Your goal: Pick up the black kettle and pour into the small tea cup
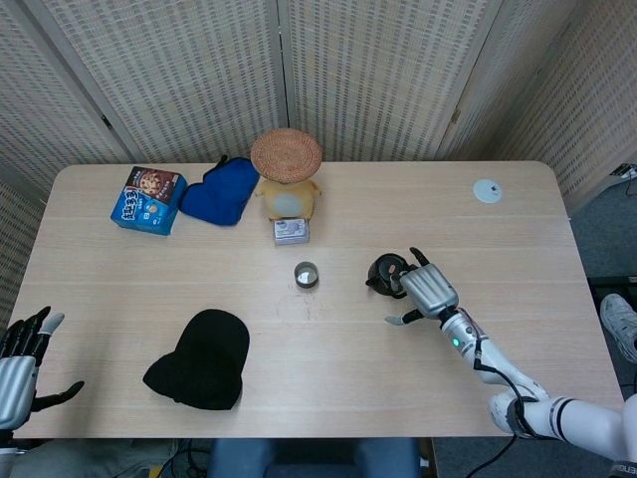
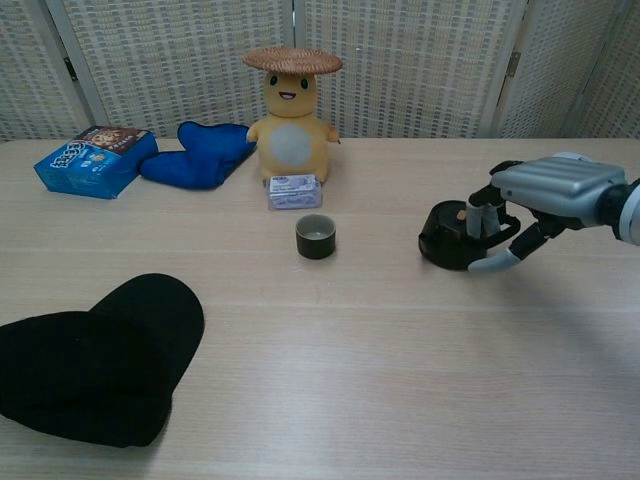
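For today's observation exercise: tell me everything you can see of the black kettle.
The kettle is small, squat, round and glossy black, with a small orange spot on its lid. It stands upright on the table, right of the cup. The right hand reaches over it from the right, fingers curled around its handle side.

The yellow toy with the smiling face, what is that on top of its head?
A round woven straw hat sits on the yellow toy, wider than its head. From above, the hat hides the toy's head.
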